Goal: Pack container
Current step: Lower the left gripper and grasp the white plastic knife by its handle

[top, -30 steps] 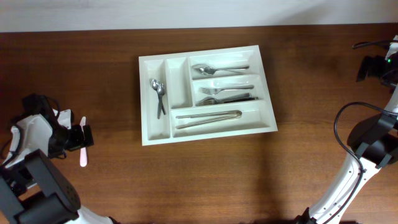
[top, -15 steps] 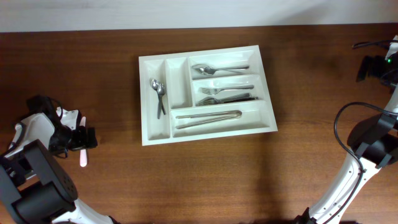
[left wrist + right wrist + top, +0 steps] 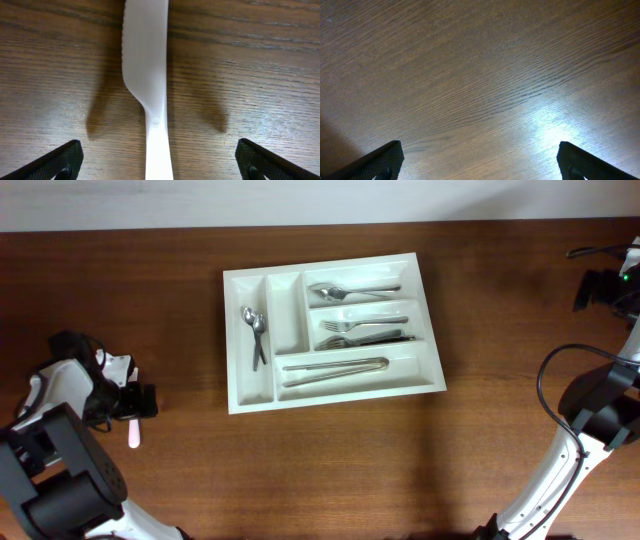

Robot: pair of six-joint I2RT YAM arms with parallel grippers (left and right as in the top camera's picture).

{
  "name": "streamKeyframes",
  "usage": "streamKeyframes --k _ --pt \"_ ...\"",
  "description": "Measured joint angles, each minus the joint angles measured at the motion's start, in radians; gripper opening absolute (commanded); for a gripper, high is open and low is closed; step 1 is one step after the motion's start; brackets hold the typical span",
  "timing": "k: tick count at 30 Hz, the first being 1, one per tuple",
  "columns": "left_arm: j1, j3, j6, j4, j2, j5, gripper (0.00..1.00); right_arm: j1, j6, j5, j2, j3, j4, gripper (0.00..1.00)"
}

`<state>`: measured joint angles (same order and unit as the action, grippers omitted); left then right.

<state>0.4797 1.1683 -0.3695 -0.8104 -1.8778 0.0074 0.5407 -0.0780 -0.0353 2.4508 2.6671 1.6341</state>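
The container, a large white tray, lies at the table's middle. It holds spoons in its leftmost upright compartment, and a spoon, forks and long tongs in the crosswise ones. A white plastic knife lies flat on the wood at far left, with one end showing past the gripper in the overhead view. My left gripper is open and straddles the knife's handle without touching it. My right gripper is open over bare wood at far right.
The table top is dark brown wood, with a pale wall along its far edge. The right arm rises along the right edge, with cables near the top right corner. The left arm's body fills the front left corner.
My left gripper has lowered slightly toward the knife, covering more of it. The right arm and the tray have not moved.
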Motion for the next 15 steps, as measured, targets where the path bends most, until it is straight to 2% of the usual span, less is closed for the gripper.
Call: streamKeyframes --k 15 --pt "-0.021 0.001 0.03 -0.006 -0.024 -0.065 0.99 0.0 0.0 0.0 0.0 0.0 0.0 0.99"
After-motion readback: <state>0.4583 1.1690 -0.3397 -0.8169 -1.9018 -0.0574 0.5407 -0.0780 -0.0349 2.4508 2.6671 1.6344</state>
